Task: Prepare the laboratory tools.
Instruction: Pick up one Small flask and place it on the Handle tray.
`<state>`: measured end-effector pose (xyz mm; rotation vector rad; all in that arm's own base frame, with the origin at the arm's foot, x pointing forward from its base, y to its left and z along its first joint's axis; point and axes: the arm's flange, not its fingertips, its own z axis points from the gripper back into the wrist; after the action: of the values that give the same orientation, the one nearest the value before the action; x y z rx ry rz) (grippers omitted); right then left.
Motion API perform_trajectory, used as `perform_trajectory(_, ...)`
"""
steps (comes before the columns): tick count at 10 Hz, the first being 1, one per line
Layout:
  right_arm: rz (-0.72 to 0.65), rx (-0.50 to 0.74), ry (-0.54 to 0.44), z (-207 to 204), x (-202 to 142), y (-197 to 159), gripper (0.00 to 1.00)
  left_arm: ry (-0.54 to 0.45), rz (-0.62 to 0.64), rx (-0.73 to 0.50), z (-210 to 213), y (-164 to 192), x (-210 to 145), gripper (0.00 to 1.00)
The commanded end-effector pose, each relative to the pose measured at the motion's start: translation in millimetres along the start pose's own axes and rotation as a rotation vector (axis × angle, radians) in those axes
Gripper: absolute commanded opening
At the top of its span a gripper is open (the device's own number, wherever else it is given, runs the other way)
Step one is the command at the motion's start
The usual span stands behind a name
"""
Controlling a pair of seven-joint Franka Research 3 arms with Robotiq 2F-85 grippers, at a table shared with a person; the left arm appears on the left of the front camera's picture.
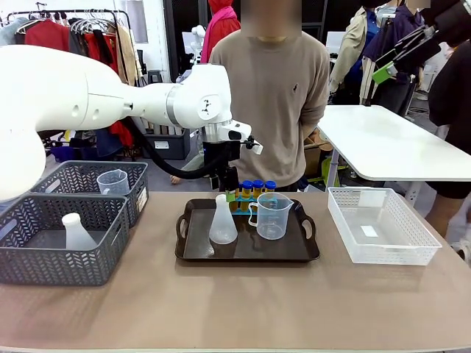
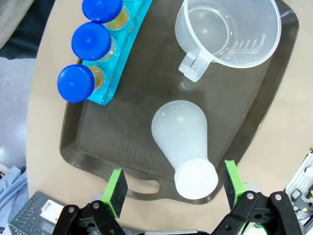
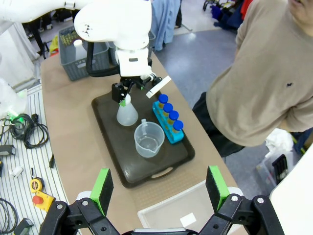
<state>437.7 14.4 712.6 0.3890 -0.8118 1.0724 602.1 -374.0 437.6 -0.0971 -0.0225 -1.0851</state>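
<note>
1. Left gripper (image 2: 171, 188): jaws spread wide, pinching nothing. It hangs straight above the conical flask (image 2: 183, 147), one green pad on either side of the flask's neck and clear of it. Judgement: either lined up for a grasp or just let go; cannot tell which.
2. Right gripper (image 3: 159, 191): pads wide apart, empty, high over the table near the white lattice basket (image 3: 168, 213), well clear of the work.
3. Dark tray (image 1: 246, 254) at table centre gathers the set, presumably so the tools can be carried as one load. Flask stands upright at 9 o'clock on it; measuring beaker (image 1: 270, 215) just beside at 3; blue rack (image 1: 246, 197) at 12, far edge.
4. Count on tray: one flask, one beaker, one rack; three blue-capped tubes (image 1: 257, 188) visible from front, four from the right wrist.
5. Grey mesh baskets (image 1: 62, 235) at 9 o'clock of the table: two, holding one spare flask and one spare beaker.
6. Person (image 1: 268, 88) stands at 12, behind the tray.
</note>
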Motion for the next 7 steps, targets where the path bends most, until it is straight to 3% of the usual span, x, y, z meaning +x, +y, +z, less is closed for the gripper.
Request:
perform_trajectory(1,0.005,0.004,-0.011,0.8,1.4,0.2,1.00,-0.003,0.000,0.003,3.1,0.0,-0.3,1.00)
perform_trajectory(7,0.005,0.004,-0.011,0.8,1.4,0.2,1.00,0.000,0.000,0.000,-0.1,0.0,0.0,1.00)
